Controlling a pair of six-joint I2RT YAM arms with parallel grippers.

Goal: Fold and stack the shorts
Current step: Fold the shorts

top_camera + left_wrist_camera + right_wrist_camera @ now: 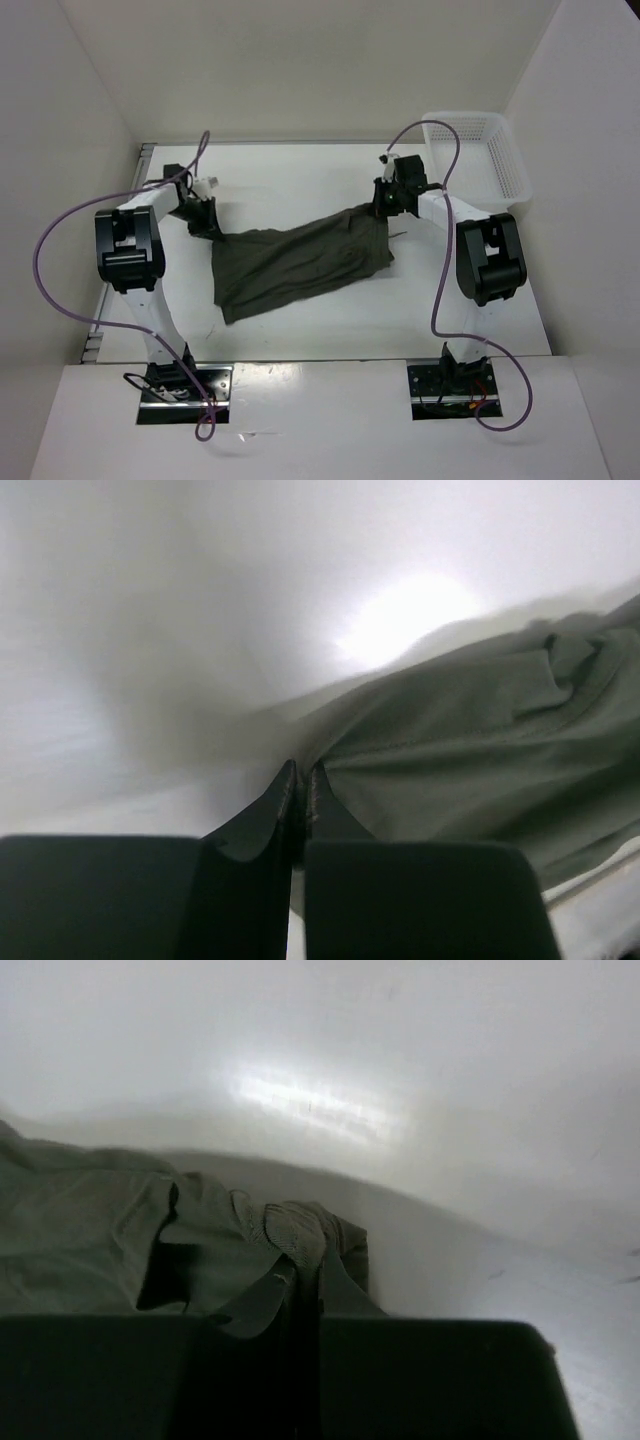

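Pinching the shorts (300,262) at both ends. The left gripper (207,224) is clenched on the left corner of the cloth. In the left wrist view its fingers (268,815) are pressed together, with the cloth edge (470,740) meeting the tips. The right gripper (386,206) is clenched on the right end. In the right wrist view a bunched fold of the shorts (300,1225) sits right at the closed tips (255,1305).

The shorts are dark olive and lie in the middle of the white table (300,190), spread between the two grippers. The top edge runs gripper to gripper and the rest sags toward the near side, wrinkled, with the lower left corner nearest the arm bases. A white mesh basket (505,165) is at the far right corner, apart from the cloth.
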